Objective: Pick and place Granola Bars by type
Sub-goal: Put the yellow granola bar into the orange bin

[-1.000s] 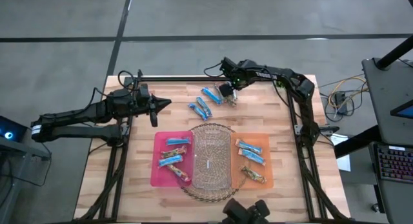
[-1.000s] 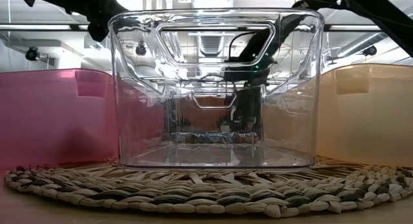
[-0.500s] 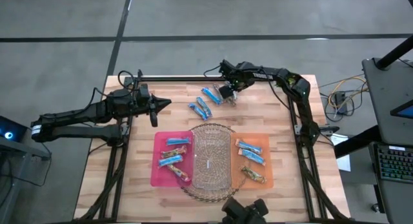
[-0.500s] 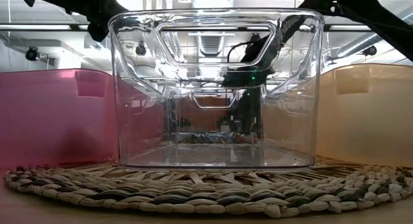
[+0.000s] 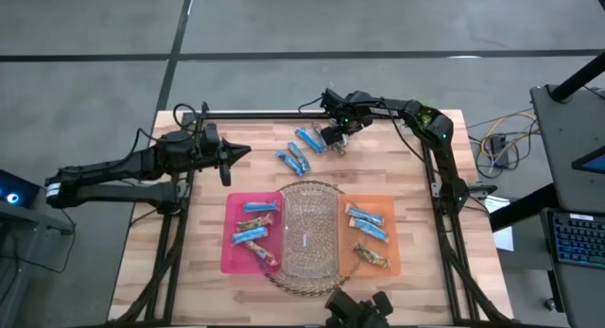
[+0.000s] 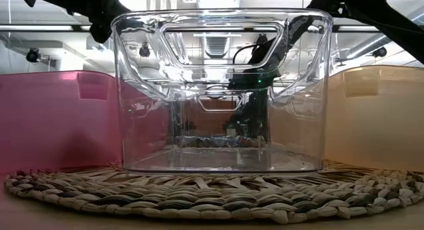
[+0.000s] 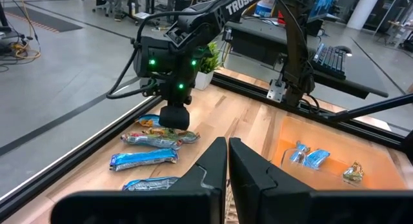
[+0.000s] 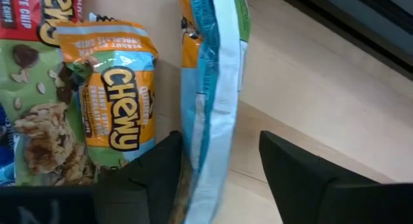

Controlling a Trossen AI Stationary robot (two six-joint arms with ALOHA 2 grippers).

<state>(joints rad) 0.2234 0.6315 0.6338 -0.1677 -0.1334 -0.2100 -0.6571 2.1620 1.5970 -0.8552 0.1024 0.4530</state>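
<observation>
The right gripper [image 5: 332, 137] is found lowered onto the loose bars beyond the far rim of the woven mat [image 5: 284, 267], its jaws standing apart on either side of one bar. In the right wrist view, a blue-edged bar [image 8: 210, 88] is seen lying between the two fingers [image 8: 151, 175], standing on its edge, with its long axis running straight away from the wrist, so the jaws are set across its short width. Whether the pads already touch the wrapper cannot be told; no firm hold is shown.

Just beside this bar an orange bar [image 8: 119, 98] is noted, outside the jaws, and beyond that a green and red one [image 8: 32, 114]. More blue bars [image 5: 295, 158] are seen near the mat's far rim, a little toward the left arm from the gripper, lying slantwise.

On the mat a clear bin [image 6: 222, 91] is set, with a pink tray [image 5: 229, 257] touching it on the left-arm side and an orange tray [image 5: 389, 210] on the other; sorted bars are held in each.

The left gripper [image 5: 244, 153] is shut and empty, hovering well apart from the mat. The right arm is judged much the nearer, and only a closing of the jaws appears to be needed.
</observation>
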